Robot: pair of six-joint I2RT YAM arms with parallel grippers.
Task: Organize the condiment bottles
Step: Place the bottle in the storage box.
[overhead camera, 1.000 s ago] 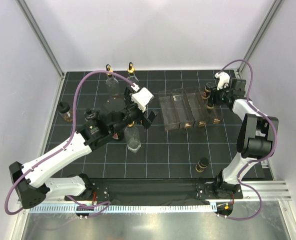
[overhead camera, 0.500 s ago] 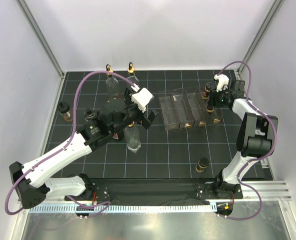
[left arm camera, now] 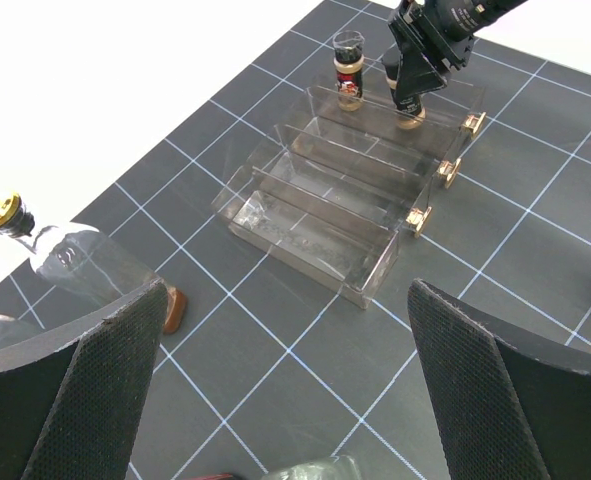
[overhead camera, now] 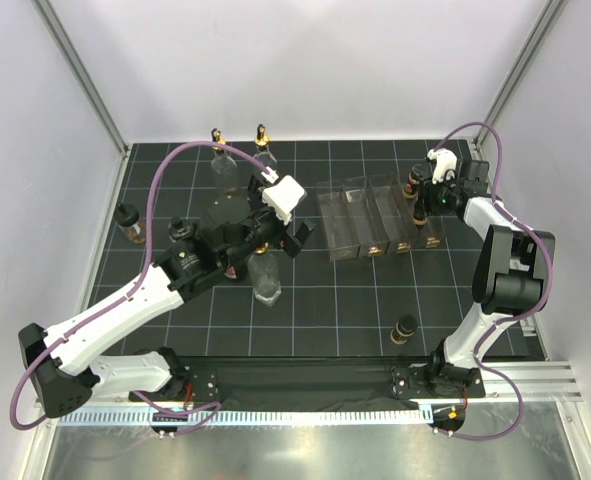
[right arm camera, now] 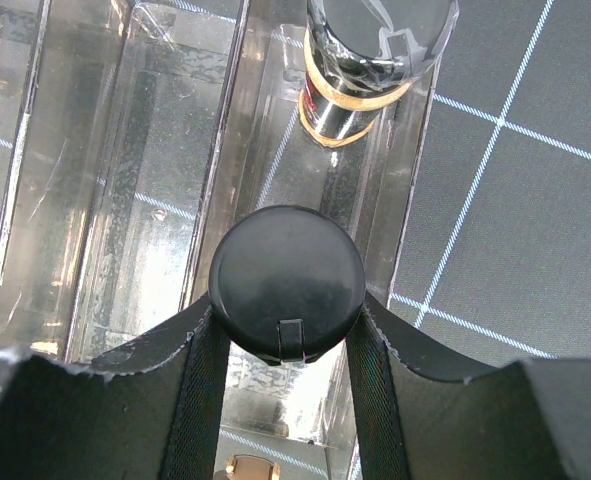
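My right gripper (right arm camera: 287,325) is shut on a small dark black-capped bottle (right arm camera: 287,282), held upright over the rightmost lane of the clear rack (right arm camera: 125,180). Another small bottle with a clear cap (right arm camera: 373,60) stands further along that lane. In the top view the right gripper (overhead camera: 422,203) is at the rack's (overhead camera: 360,215) right side. My left gripper (overhead camera: 278,238) stands open above the mat with nothing between its fingers (left arm camera: 505,390). A clear bottle (overhead camera: 266,277) stands just below it. Two tall gold-topped bottles (overhead camera: 220,155) (overhead camera: 263,142) stand at the back.
A small dark bottle (overhead camera: 128,222) stands near the left wall and another (overhead camera: 405,328) at the front right of the gridded mat (overhead camera: 355,300). White walls close the back and sides. The rack's three left lanes hold nothing.
My right gripper, with the black-capped bottle, has barely moved. The left arm has not moved.
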